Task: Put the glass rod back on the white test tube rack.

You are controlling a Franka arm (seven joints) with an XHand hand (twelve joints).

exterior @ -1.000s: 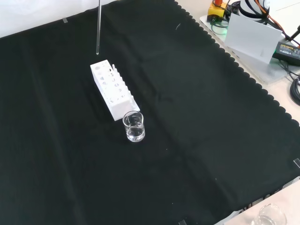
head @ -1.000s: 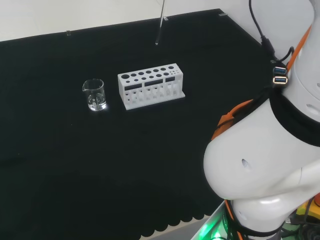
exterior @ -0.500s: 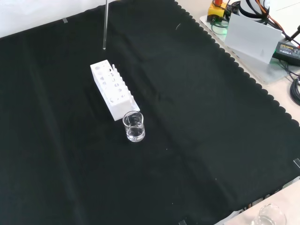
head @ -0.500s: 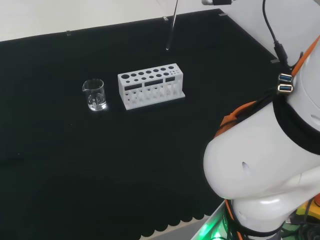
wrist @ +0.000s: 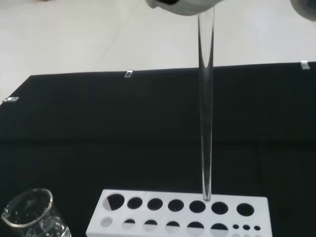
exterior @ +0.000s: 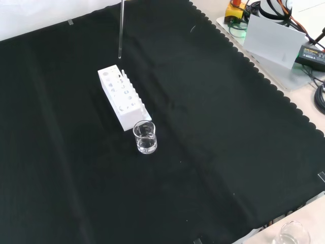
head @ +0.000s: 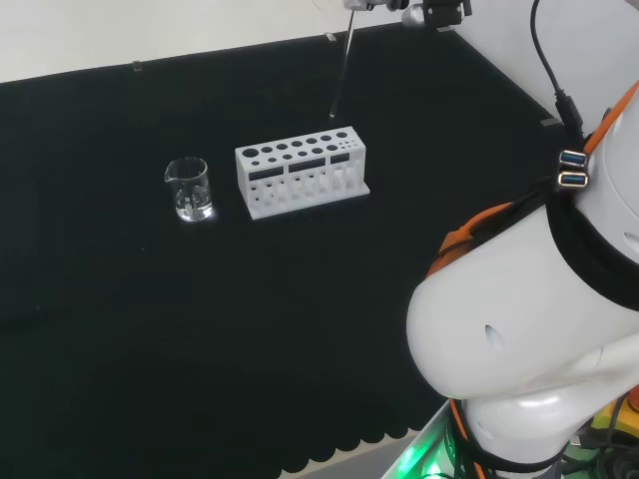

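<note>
A thin clear glass rod [head: 342,62] hangs almost upright from the hand [head: 431,9], which shows at the head view's top edge and is shut on the rod's upper end. The rod's lower tip hovers a short way above the right end of the white test tube rack [head: 300,170]. In the wrist view the glass rod [wrist: 206,108] runs down from a blurred white part of the hand [wrist: 182,5], and its tip sits just over the back row of holes in the rack [wrist: 148,228]. In the front view the rod [exterior: 121,30] ends above the far end of the rack [exterior: 133,115].
A small glass beaker [head: 189,190] stands left of the rack in the head view, in front of it in the front view [exterior: 145,137]. Another glass [exterior: 292,236] sits off the cloth at the front view's bottom right. The arm's white links [head: 529,329] stand at the head view's right.
The rod has moved right in the head view and come lower, from beyond the rack to over its right end. Part of the hand has come in at the top edge.
</note>
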